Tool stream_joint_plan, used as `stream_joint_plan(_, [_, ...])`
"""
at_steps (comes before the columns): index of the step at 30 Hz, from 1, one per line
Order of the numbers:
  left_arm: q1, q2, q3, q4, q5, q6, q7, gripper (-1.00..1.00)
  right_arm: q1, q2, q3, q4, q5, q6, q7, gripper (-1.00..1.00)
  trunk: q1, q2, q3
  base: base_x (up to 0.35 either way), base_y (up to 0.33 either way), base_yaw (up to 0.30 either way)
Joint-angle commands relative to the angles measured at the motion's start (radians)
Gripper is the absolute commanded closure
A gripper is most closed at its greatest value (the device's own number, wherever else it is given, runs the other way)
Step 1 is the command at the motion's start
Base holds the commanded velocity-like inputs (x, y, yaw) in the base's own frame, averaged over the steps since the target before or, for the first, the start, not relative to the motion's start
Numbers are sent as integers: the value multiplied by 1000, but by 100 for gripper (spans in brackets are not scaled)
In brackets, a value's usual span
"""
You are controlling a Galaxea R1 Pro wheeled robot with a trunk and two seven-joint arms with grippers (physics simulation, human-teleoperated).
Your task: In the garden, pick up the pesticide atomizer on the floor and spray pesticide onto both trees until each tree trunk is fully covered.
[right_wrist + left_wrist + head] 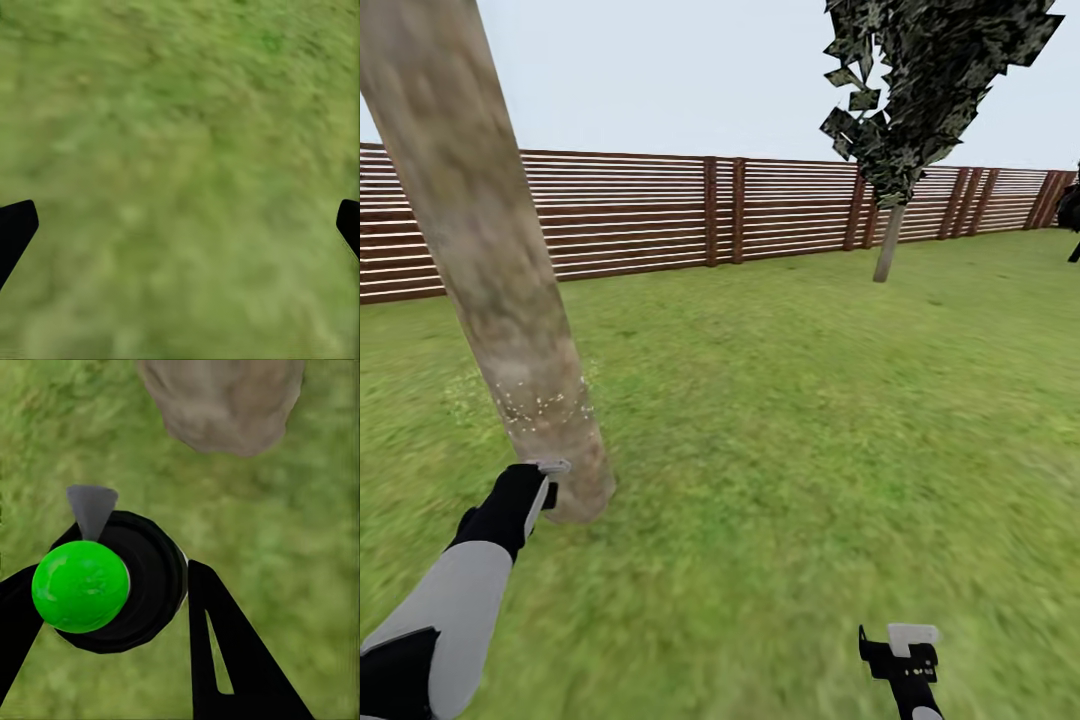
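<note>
Head view: left gripper [538,490] just beside base of thick mottled grey-tan tree trunk [490,260], left arm nearer; second tree [920,100] far off by brown slat fence [660,210]; two trees

Left wrist view: jaws clamped on black atomizer with green ball top [112,585], grey nozzle toward trunk, trunk upright

Right wrist view: right gripper [180,225] spread wide, empty, over blurry green grass [180,112]

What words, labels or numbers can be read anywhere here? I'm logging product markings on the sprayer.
None. The atomizer in the left gripper shows a plain green cap and black body, no print. The tree trunk, fence and grass bear no text or signs.
</note>
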State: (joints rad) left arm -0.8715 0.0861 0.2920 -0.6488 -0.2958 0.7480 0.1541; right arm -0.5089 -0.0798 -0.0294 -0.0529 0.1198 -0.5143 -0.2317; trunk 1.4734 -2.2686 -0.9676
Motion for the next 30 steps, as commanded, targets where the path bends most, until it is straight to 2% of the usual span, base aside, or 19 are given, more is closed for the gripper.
stream_joint_plan(1, [0, 4, 2, -3, 0, 4, 3, 100, 0, 0, -3, 1, 11, -1, -6, -100, 0, 0, -1, 166, -232, 233])
stream_joint_plan(3, [1, 19, 5, -3, -3, 4, 3, 100, 0, 0, -3, 1, 11, -1, -6, -100, 0, 0, -1, 155, -237, 263])
stream_joint_plan(6, [6, 58, 6, 0, -2, 4, 3, 100, 0, 0, -3, 1, 11, -1, -6, -100, 0, 0, -1, 146, -241, 274])
stream_joint_plan(7, [7, 61, 5, 0, 0, 4, 2, 100, 0, 0, -3, 1, 11, -1, -6, -100, 0, 0, -1, 164, -240, 268])
stream_joint_plan(10, [8, 46, 5, 1, 4, 2, 2, 100, 0, 0, -3, 0, 11, -1, -6, -100, 0, 0, -1, 210, -216, 86])
stream_joint_plan(12, [8, 22, 5, -2, 7, 1, 2, 100, 0, 0, -4, 0, 11, -1, -6, -100, 0, 0, -1, 237, -198, 9])
stream_joint_plan(15, [8, 8, 3, -5, 7, 1, 2, 100, 0, 0, -4, 0, 11, -1, -6, -100, 0, 0, -1, 237, -196, 2])
stream_joint_plan(20, [8, 10, 8, -9, 5, 2, 2, 100, 0, 0, -3, 1, 11, -1, -6, -100, 0, 0, -1, 146, -235, 112])
stream_joint_plan(25, [3, 15, 3, -11, 4, 4, -1, 100, 0, 0, -3, 1, 11, -1, -6, -100, 0, 0, -1, -129, -140, 273])
stream_joint_plan(28, [-16, 5, -1, -11, 6, 8, -3, 100, 0, -1, -4, 1, 11, -1, -6, -100, 0, 0, -1, -14, -5, 277])
stream_joint_plan(30, [-53, -1, -2, -10, 6, 12, -4, 100, 0, -1, -4, 1, 11, -1, -6, -100, 0, 0, -1, -2, -1, 276])
